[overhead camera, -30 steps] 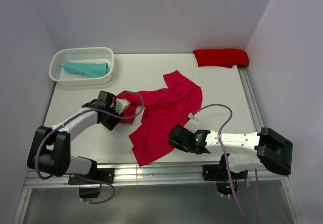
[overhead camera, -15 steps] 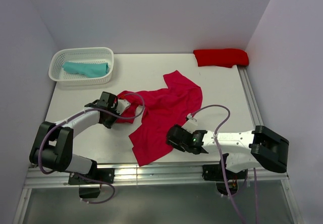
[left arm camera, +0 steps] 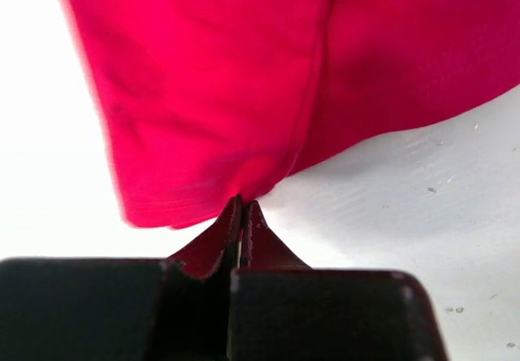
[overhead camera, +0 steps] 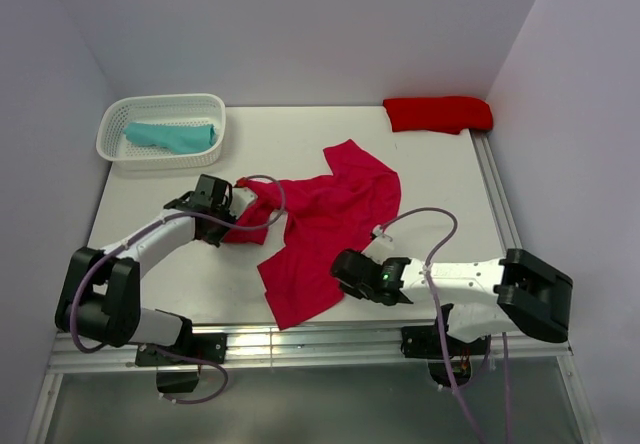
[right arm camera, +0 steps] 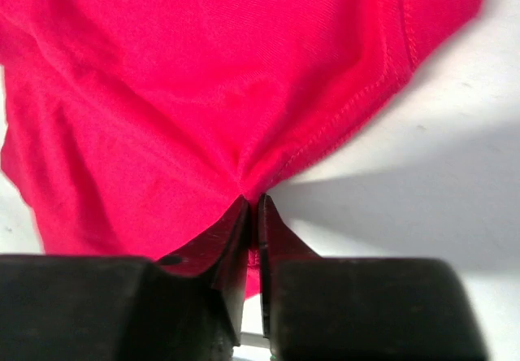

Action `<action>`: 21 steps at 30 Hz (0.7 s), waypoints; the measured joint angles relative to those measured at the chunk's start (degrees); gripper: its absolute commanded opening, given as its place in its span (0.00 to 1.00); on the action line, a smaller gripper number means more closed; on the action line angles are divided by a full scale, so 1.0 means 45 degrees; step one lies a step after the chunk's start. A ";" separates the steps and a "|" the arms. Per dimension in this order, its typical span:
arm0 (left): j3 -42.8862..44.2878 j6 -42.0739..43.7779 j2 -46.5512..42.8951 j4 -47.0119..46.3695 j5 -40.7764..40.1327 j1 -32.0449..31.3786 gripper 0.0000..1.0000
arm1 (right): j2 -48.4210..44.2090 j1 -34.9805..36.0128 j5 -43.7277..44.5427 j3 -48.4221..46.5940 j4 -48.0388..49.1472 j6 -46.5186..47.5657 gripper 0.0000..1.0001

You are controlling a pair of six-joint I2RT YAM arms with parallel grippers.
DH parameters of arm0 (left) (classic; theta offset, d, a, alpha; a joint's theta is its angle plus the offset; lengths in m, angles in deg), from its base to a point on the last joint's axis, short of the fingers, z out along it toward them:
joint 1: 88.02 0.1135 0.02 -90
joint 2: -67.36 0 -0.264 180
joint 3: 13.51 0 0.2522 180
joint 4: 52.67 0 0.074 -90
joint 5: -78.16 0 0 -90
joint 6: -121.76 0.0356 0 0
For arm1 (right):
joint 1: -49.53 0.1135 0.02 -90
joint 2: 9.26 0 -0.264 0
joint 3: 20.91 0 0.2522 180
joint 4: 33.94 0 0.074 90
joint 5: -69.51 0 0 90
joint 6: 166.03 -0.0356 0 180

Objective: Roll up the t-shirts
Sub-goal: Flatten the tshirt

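Lying in the one basket (overhead camera: pixel 160 101) is the teal shirt (overhead camera: pixel 170 136). Of three shirts, the scarlet shirt (overhead camera: pixel 438 113) sits at the worktop's (overhead camera: pixel 290 134) far right corner and the crimson shirt (overhead camera: pixel 325 224) sprawls mid-worktop, with the left tool (left arm camera: pixel 244 217) and right tool (right arm camera: pixel 252 213) each clamped on its edge.

White table (overhead camera: pixel 300 139), carrying: raspberry-crimson t-shirt (overhead camera: pixel 325 224), spread and rumpled, between left claw (overhead camera: pixel 230 228) and right claw (overhead camera: pixel 343 267); scarlet t-shirt (overhead camera: pixel 437 114), bundled, well beyond right claw; white lattice basket (overhead camera: pixel 160 154), beyond left claw
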 measured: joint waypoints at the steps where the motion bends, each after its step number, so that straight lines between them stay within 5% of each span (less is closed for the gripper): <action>1: 0.0121 -0.0015 -0.0146 0.0063 -0.0034 0.0000 0.00 | -0.0272 0.0000 0.0015 0.0019 -0.0301 -0.0024 0.03; 13: 0.2161 -0.0408 -0.2443 0.0729 -0.0486 0.0000 0.00 | -0.5542 -0.0777 0.1554 -0.0835 -0.4065 0.0398 0.00; 21: 0.3711 -0.0690 -0.3939 0.1107 -0.1753 0.0010 0.00 | -0.6722 -0.3094 0.2453 -0.4711 -0.6295 0.2939 0.00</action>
